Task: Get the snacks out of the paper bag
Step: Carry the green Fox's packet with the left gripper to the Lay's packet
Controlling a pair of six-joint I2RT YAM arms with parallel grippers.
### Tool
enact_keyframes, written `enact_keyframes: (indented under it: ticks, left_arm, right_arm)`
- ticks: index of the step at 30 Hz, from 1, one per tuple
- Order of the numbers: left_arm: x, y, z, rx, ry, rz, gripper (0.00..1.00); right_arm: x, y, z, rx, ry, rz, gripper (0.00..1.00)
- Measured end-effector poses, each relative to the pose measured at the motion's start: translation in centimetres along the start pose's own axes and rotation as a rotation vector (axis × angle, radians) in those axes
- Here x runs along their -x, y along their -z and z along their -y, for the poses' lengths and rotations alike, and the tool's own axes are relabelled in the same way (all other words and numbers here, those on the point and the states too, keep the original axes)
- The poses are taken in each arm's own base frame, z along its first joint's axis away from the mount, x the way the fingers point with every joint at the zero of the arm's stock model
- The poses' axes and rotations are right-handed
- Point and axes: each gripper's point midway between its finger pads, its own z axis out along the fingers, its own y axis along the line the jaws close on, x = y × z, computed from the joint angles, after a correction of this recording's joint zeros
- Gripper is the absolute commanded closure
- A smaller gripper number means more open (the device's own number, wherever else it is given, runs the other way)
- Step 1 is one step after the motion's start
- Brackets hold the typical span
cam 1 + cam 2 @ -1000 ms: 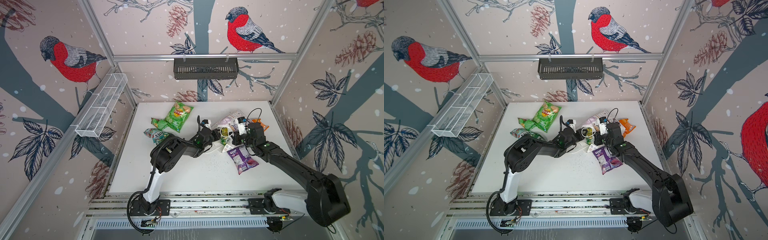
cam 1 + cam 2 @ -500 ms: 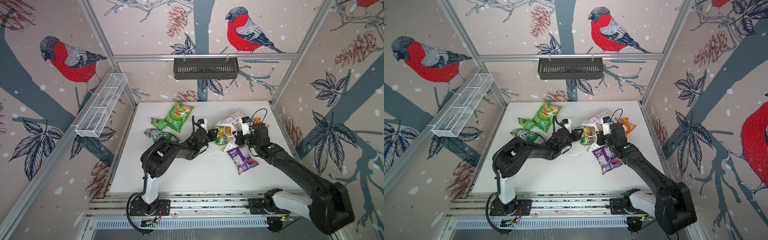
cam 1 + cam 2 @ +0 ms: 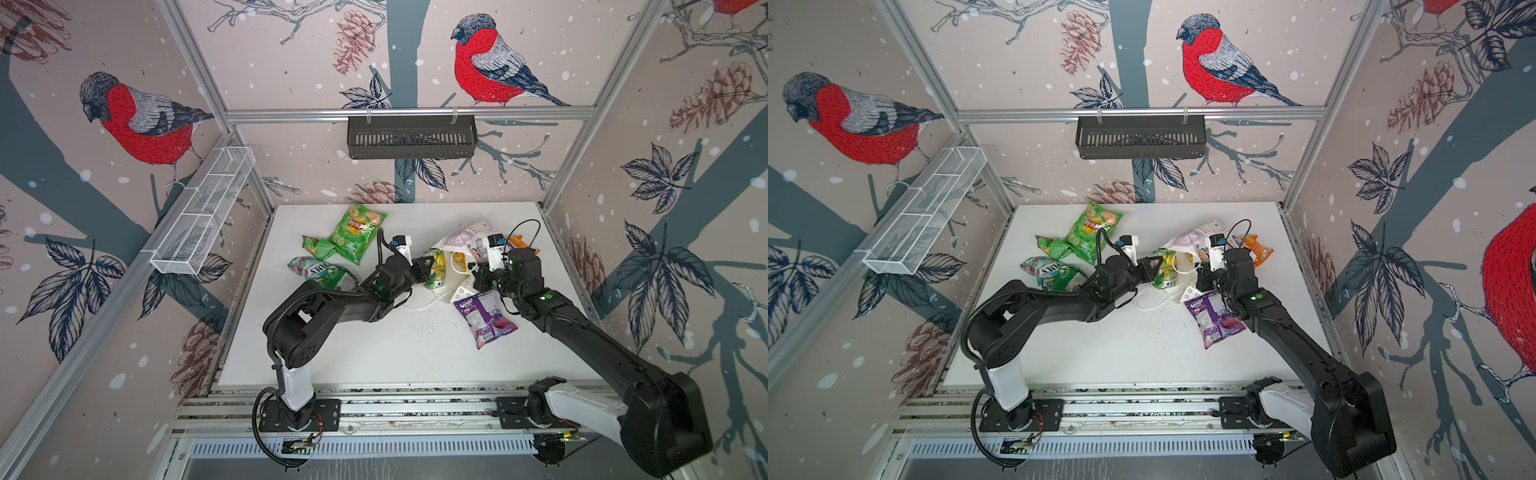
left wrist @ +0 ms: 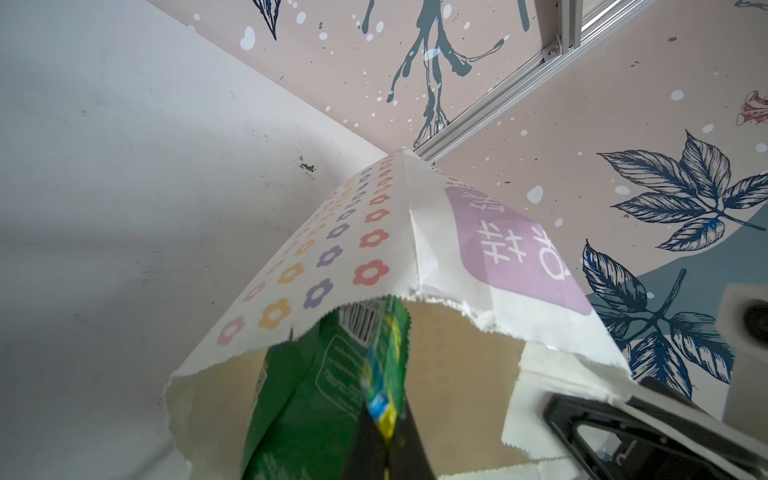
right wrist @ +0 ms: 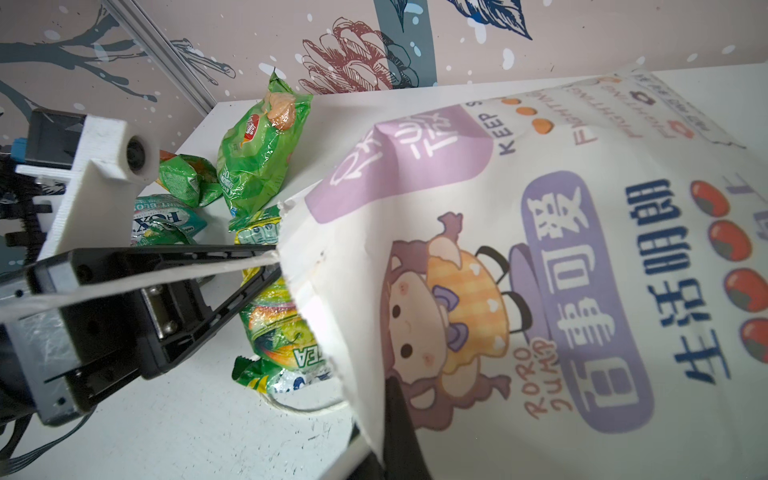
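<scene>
The white paper bag [image 3: 465, 241] [image 3: 1187, 241] lies on its side at the table's back right, its mouth facing left. My left gripper [image 3: 428, 267] [image 4: 388, 449] is shut on a green-and-yellow snack packet [image 3: 435, 270] [image 3: 1165, 268] [image 4: 332, 374] that sticks partly out of the mouth. My right gripper [image 3: 478, 279] [image 5: 386, 436] is shut on the paper bag's [image 5: 540, 270] near rim. Outside the bag lie a purple packet [image 3: 486, 318], an orange one [image 3: 524, 243], a large green chip bag [image 3: 355, 232], a small green packet [image 3: 318, 248] and a teal-white FOX'S packet [image 3: 318, 272].
A white cord handle [image 3: 424, 305] trails on the table in front of the bag. A black basket [image 3: 411, 137] hangs on the back wall and a white wire shelf [image 3: 203, 212] on the left wall. The enclosure walls stand close to the bag on the right.
My left arm has drawn back to the left, and the green-and-yellow packet has come further out of the bag's mouth. The right gripper has kept its hold on the rim, nearly still.
</scene>
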Motion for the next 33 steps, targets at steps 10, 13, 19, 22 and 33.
enact_keyframes:
  ticks: [10, 13, 19, 22, 33]
  left_arm:
    - [2.2, 3.2, 3.6, -0.028, -0.084, 0.059, 1.00]
    - [2.9, 4.2, 4.2, -0.024, -0.100, 0.074, 1.00]
    - [4.6, 5.8, 5.8, -0.037, -0.136, 0.114, 1.00]
    - [5.2, 6.3, 5.9, -0.028, -0.147, 0.124, 1.00]
    - [9.3, 9.6, 6.5, -0.002, -0.170, 0.216, 1.00]
  right_arm:
    - [1.9, 1.3, -0.3, -0.009, 0.035, 0.057, 1.00]
    - [2.3, 1.6, -0.2, -0.022, 0.037, 0.072, 1.00]
    - [2.0, 1.5, 0.1, -0.032, 0.035, 0.071, 1.00]
    - [1.9, 1.4, 0.2, -0.032, 0.027, 0.071, 1.00]
    - [2.0, 0.0, 0.7, -0.039, -0.033, 0.075, 1.00]
